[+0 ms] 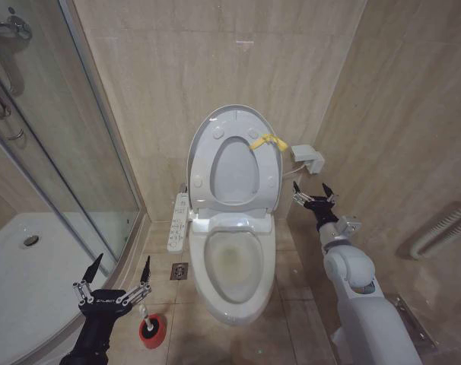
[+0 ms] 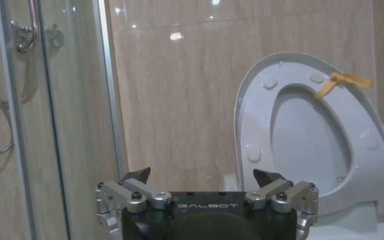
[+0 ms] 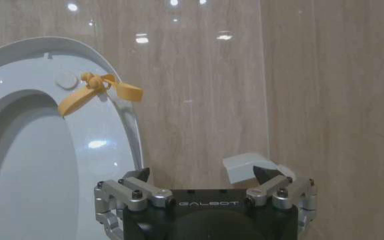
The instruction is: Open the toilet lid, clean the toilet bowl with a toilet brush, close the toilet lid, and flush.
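GALBOT lettering on left end effector (image 2: 205, 181), toilet lid (image 1: 234, 156) raised

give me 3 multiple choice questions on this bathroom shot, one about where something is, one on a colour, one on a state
1. Where does the toilet brush stand?
A. on the floor at the robot's left of the toilet bowl
B. inside the bowl
C. on the shower tray

2. What colour is the tag on the toilet lid?
A. blue
B. yellow
C. green

3. How is the lid?
A. shut flat
B. raised against the wall
C. taken off

Answers:
1 A: its red base sits on the tiles just below the open left gripper.
2 B: a yellow strip is tied at the lid's edge.
3 B: the lid stands upright, the stained bowl exposed, the open right gripper beside it.
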`<state>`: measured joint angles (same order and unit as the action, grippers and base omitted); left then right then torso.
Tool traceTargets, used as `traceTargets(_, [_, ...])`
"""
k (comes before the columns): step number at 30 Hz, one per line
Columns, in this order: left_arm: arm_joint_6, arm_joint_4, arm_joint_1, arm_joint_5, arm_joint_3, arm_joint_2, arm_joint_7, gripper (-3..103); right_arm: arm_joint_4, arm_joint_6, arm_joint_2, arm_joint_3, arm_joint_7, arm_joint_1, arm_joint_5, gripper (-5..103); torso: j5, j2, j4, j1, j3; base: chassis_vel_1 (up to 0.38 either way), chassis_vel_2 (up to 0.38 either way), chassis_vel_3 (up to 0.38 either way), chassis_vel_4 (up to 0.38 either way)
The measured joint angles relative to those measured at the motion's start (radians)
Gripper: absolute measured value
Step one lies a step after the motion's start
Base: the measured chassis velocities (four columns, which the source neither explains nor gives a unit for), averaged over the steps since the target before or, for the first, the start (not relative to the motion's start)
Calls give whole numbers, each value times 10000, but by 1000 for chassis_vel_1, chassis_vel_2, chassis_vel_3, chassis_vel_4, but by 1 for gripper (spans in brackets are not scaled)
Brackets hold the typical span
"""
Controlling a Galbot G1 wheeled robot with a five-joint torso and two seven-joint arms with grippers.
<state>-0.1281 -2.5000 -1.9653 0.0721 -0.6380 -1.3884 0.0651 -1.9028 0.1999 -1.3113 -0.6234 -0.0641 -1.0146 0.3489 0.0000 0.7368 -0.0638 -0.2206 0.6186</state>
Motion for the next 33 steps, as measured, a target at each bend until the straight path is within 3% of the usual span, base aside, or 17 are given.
traceTargets(16, [0, 0, 0, 0, 0, 1, 0, 100, 156, -545, 700, -395, -460, -249, 39, 100, 0, -1, -3, -4, 1, -76, 75, 76, -75])
traceTargets(26, [0, 0, -1, 0, 0, 0, 1, 100, 1508, -441, 982, 137, -949, 1350, -52, 100, -1, 1, 2, 1, -1, 0, 0, 0, 0])
traceTargets(33, [0, 0, -1, 0, 0, 1, 0, 100, 2264, -239, 688, 458, -1376, 2664, -572, 100, -1, 0, 1, -1, 0, 0, 0, 0, 0])
